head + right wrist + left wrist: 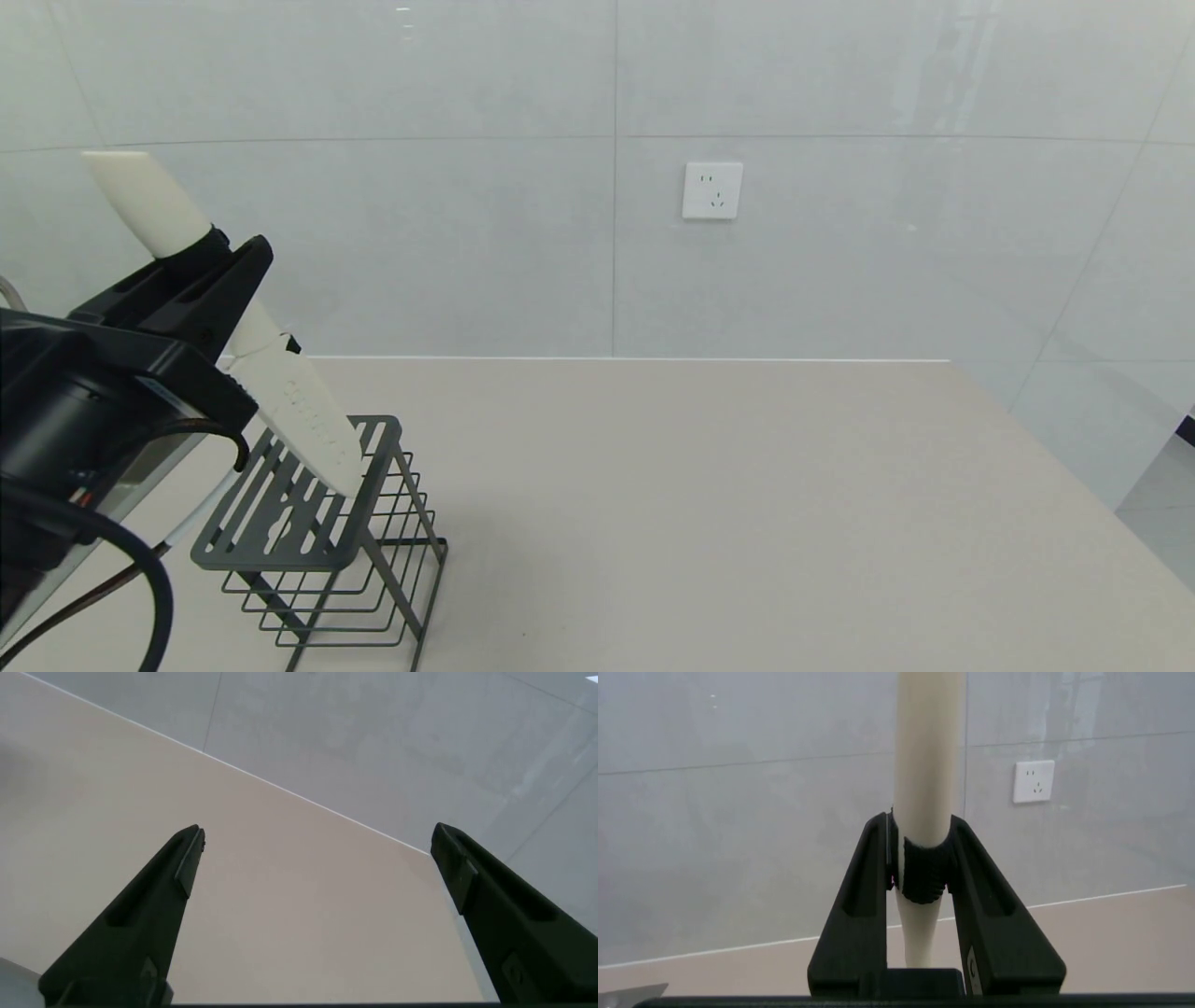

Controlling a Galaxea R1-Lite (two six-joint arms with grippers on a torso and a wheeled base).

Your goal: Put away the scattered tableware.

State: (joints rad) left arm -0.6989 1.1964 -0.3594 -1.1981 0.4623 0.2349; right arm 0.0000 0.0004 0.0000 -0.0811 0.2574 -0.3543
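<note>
**A:** Where is the knife [299, 401]?

**B:** It is in the air at the robot's left side, over the near-left part of the table [700, 513]. The left gripper [923, 831] is clamped on its cream handle, with 2 fingers pressing from both sides.

**A:** How does its long axis lie?

**B:** It is tilted, not upright. In the head view the free end of the handle points up and to the left, and the white blade points down and to the right. The tip is at the slotted top plate of the dark wire rack [266, 557].

**A:** Is the tip already inside 1 of the slots?

**B:** I cannot say for sure. From this angle the tip only overlaps the plate near its far right corner. It may touch the plate or be just above it.

**A:** And the other arm?

**B:** The right gripper [318, 840] has its 2 fingers spread wide with nothing between them, above the table top.

**A:** Anything else?

**B:** 1 white wall socket [712, 190] sits on the tiled wall behind the table.
</note>
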